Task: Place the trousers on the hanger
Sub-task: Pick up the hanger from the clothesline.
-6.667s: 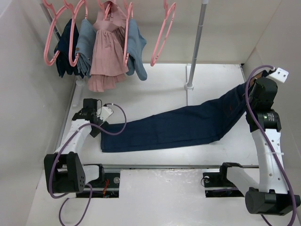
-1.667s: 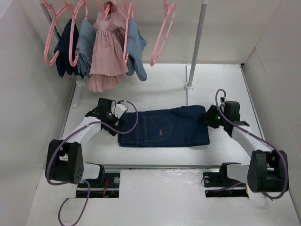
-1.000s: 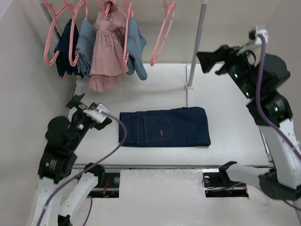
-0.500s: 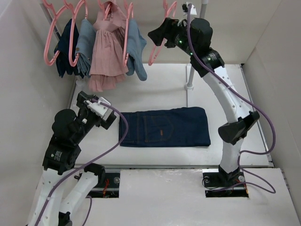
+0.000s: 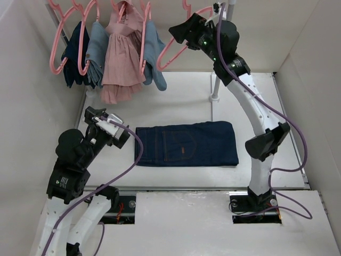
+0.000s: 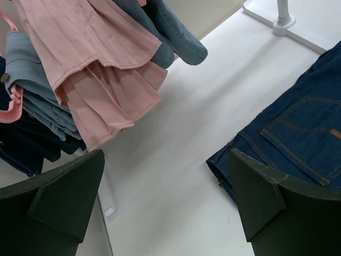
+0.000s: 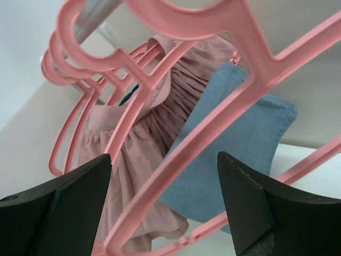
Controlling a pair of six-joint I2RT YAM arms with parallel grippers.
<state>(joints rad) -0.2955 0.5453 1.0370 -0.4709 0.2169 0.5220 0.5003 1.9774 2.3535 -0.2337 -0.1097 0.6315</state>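
On the table, in the middle between the two arms, the trousers lie folded into a flat rectangle. The waist and back pockets face up at the left end. Folded short like this, they look ready to be draped over a hanger bar, which is probably why they lie so neatly. Nothing is touching them.

At the far side, the right arm stretches up to the rail. The right claw is at the hanger, the bare one at the right end of the row. Its fingers are spread, and a pink arm of the hanger runs through the gap between them. They straddle it without pinching it. This hanger is the likely choice because it carries no clothes and hangs apart from the dress and the denim pieces to its left. From above it hangs tilted, its lower end swung toward those clothes.

The left claw hovers above the table just left of the trousers' waist end. It is spread wide and holds nothing. My guess is that it waits there to lift the cloth once the hanger comes down. The hanger is not yet off the rail, so hanging the trousers has not begun.
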